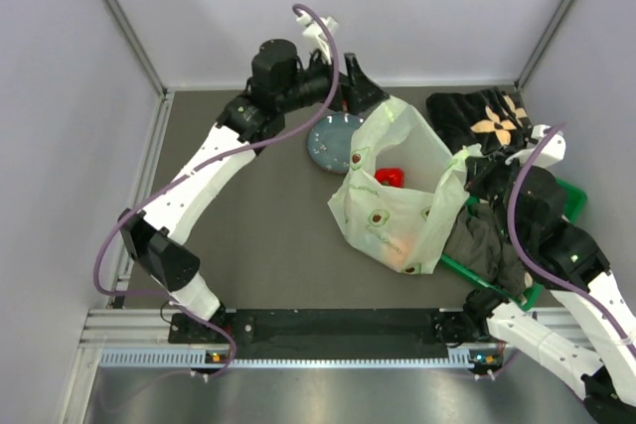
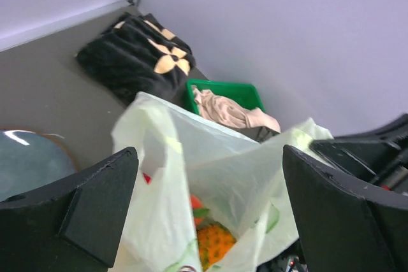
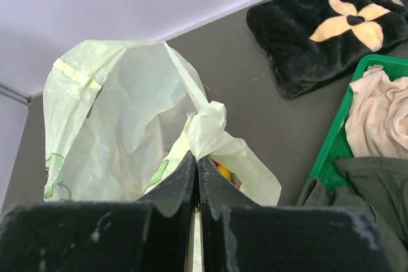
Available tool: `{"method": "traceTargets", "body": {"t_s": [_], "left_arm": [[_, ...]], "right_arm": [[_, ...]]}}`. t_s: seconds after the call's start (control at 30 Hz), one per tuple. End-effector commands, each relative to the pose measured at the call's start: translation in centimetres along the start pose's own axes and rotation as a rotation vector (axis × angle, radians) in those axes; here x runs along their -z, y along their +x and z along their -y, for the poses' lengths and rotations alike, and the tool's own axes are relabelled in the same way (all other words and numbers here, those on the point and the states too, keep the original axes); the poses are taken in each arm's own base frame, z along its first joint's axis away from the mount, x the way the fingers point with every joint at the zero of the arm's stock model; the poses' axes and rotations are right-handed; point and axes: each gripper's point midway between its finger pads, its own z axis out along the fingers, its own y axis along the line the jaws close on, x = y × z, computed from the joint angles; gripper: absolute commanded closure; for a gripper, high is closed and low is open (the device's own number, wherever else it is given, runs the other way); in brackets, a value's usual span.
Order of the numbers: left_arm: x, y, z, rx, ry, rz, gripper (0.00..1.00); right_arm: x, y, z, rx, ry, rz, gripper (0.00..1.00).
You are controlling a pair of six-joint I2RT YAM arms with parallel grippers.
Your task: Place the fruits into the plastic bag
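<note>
The large pale green translucent plastic bag (image 1: 390,217) stands open on the dark table (image 1: 268,235) with fruits inside: a round red fruit (image 1: 391,177), an orange pineapple (image 2: 213,244) and a yellow piece (image 3: 222,171). The right gripper (image 3: 196,160) has its jaws pinching the bag's rim, while the left gripper (image 2: 208,152) hovers beside the rim, jaws spread and empty. No fruit shows on the small round grey plate (image 1: 328,146) or loose on the table, so the task looks nearly or wholly done.

You get soft, even light; only faint shadow lies under the plastic bag (image 1: 393,196). Either side of it, the left claw (image 2: 210,183) looks blurred.
</note>
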Motion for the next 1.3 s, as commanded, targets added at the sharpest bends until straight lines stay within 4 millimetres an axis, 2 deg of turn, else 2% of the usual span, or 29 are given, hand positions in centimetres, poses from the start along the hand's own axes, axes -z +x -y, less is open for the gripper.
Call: {"method": "traceTargets", "body": {"t_s": [0.0, 0.23, 0.47, 0.63, 0.67, 0.73, 0.87, 0.97, 1.0, 1.1, 1.13, 1.2, 1.23, 1.27], "left_arm": [[-0.6, -1.2, -0.2, 0.008, 0.035, 0.007, 0.01], [-3.1, 2.1, -2.6, 0.055, 0.035, -0.09, 0.02], [-4.2, 4.9, -4.7, 0.09, 0.002, -0.171, 0.09], [-4.7, 5.6, -4.9, 0.108, 0.021, -0.186, 0.21], [-4.8, 5.7, -4.8, 0.112, 0.025, -0.187, 0.28], [-5.0, 5.7, -4.6, 0.122, 0.035, -0.185, 0.32], [-5.1, 5.0, -4.4, 0.12, 0.05, -0.16, 0.47], [-5.1, 4.7, -3.7, 0.128, 0.083, -0.147, 0.63], [-5.2, 4.3, -3.4, 0.13, 0.095, -0.132, 0.76], [-4.9, 2.8, -2.8, 0.116, 0.097, -0.074, 0.97], [-4.2, 1.7, -2.1, 0.099, 0.103, -0.041, 1.0], [-3.6, 0.5, -2.0, 0.08, 0.075, 0.022, 1.0], [-2.5, -1.4, -0.8, 0.05, 0.085, 0.083, 1.0], [-2.0, -2.3, -0.7, 0.041, 0.06, 0.124, 1.0]], "right_arm": [[-0.1, -0.3, 0.0, -0.023, 0.003, 0.017, 1.0], [-0.2, -0.4, -0.2, -0.02, -0.004, 0.014, 1.0], [-0.3, -0.4, -0.2, -0.018, 0.003, 0.014, 1.0], [-0.4, -0.4, -0.3, -0.014, 0.003, 0.012, 1.0], [-0.4, -0.4, -0.4, -0.013, 0.002, 0.01, 1.0], [-0.4, -0.5, -0.4, -0.011, 0.0, 0.01, 1.0], [-0.5, -0.6, -0.6, -0.01, -0.002, 0.011, 1.0], [-0.4, -1.3, -1.3, -0.029, -0.022, 0.016, 1.0], [0.0, -2.2, -1.9, -0.044, -0.048, 0.027, 1.0], [0.3, -3.8, -3.3, -0.063, -0.091, 0.043, 1.0], [0.5, -4.4, -3.6, -0.065, -0.104, 0.054, 1.0], [0.7, -5.5, -4.9, -0.071, -0.153, 0.065, 1.0], [0.8, -6.0, -5.5, -0.072, -0.177, 0.076, 1.0], [0.6, -6.2, -6.2, -0.068, -0.199, 0.074, 1.0]]}}
